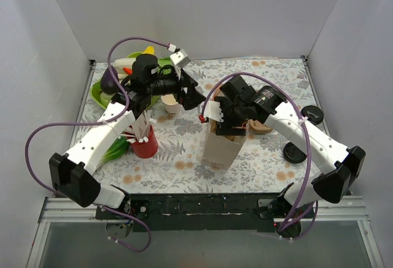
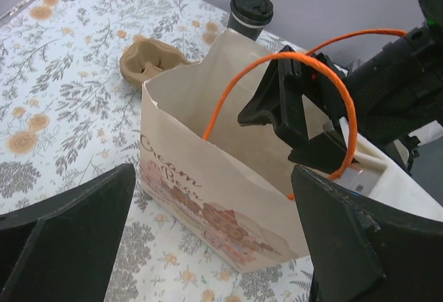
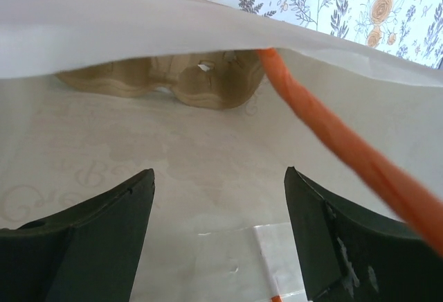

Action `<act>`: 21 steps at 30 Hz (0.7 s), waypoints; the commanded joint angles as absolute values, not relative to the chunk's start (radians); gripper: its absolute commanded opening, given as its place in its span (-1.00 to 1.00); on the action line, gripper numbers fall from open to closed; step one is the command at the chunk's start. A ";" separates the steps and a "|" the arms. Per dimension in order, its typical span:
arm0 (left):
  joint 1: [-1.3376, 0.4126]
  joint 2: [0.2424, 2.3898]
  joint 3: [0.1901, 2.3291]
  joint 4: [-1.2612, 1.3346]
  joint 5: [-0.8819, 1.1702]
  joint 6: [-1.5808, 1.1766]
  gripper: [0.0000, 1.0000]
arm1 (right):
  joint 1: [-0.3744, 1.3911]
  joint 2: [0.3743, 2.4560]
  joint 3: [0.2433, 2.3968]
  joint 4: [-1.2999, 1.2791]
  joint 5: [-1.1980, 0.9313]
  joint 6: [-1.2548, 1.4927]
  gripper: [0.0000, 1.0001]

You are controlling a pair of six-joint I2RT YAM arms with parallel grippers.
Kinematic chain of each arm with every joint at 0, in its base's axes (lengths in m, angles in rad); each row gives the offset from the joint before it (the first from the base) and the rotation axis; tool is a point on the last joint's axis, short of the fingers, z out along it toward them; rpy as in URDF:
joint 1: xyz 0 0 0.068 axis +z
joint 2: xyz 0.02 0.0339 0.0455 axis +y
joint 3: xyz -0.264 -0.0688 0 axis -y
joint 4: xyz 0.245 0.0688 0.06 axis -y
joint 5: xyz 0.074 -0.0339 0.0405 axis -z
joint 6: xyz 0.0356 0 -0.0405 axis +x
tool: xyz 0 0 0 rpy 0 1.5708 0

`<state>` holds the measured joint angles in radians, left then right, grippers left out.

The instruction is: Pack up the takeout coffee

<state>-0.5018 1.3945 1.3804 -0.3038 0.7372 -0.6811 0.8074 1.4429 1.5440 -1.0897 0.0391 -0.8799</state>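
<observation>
Takeout coffee point(image 2: 250, 11) stands right of paper bag point(image 2: 187, 177); R gripper point(image 3: 218, 177) jaws apart inside it, L gripper point(image 2: 213, 170) spread too.

White links point(image 1: 107, 134), black joints point(image 1: 73, 179), purple cables point(image 1: 27, 148), black left hand point(image 2: 213, 172)

A red cup point(image 1: 145, 147) of sticks stands near a green bowl point(image 1: 96, 96).

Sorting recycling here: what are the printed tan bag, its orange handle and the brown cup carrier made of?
Printed tan bag: matte kraft paper, creased folds.
Orange handle: probably twisted paper cord.
Brown cup carrier: likely moulded pulp, dull, rounded.
</observation>
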 commanded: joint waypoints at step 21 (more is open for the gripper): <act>-0.495 1.355 1.405 -0.135 0.746 -0.811 0.96 | 0.807 1.450 1.552 -1.028 0.215 -0.966 0.65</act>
<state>-0.4992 1.3769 1.3830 -0.1558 0.7502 -0.7902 0.8070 1.4338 1.4799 -1.0180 0.1799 -0.9508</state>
